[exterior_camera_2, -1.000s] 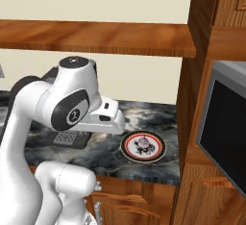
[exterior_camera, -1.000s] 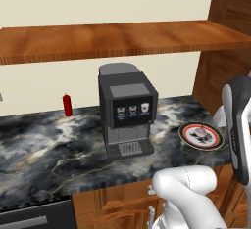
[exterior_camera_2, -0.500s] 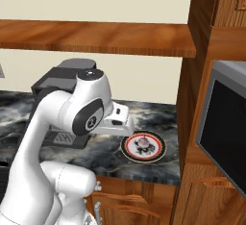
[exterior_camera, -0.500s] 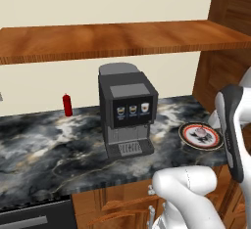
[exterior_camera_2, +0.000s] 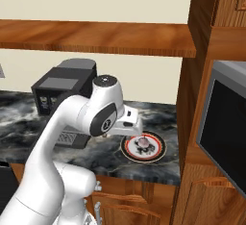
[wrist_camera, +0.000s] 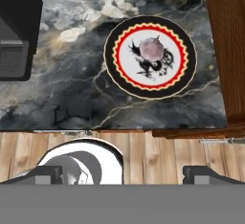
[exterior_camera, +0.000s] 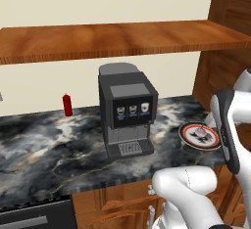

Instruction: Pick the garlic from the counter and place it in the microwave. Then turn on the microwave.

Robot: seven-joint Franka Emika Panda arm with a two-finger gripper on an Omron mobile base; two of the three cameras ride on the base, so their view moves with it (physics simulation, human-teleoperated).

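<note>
The garlic (wrist_camera: 152, 49) is a small pinkish-white bulb lying in the middle of a red-rimmed plate (wrist_camera: 186, 74) on the dark marble counter (wrist_camera: 72, 89). My gripper (wrist_camera: 127, 176) hovers high over the counter's front edge, open, with its fingertips (wrist_camera: 45, 175) wide apart and nothing between them. The garlic lies ahead of it and slightly to the right. From the right base view the garlic (exterior_camera_2: 143, 143) sits on its plate (exterior_camera_2: 156, 154), and my hand is just above and to its left. The microwave (exterior_camera_2: 226, 132) with its black glass door is built into the wooden cabinet on the right. The garlic (exterior_camera: 201, 132) also shows in the left base view.
A black-and-grey coffee machine (exterior_camera: 127, 110) stands mid-counter, left of the plate. A small red bottle (exterior_camera: 67, 104) is by the back wall. A wooden shelf (exterior_camera: 117, 39) runs overhead. A tall wooden cabinet side (wrist_camera: 225, 50) borders the plate on its right.
The arm has swung toward the plate: its elbow moved right in the right base view, and the hand now hangs near the plate. The gripper stayed open. Garlic and plate have not moved.
</note>
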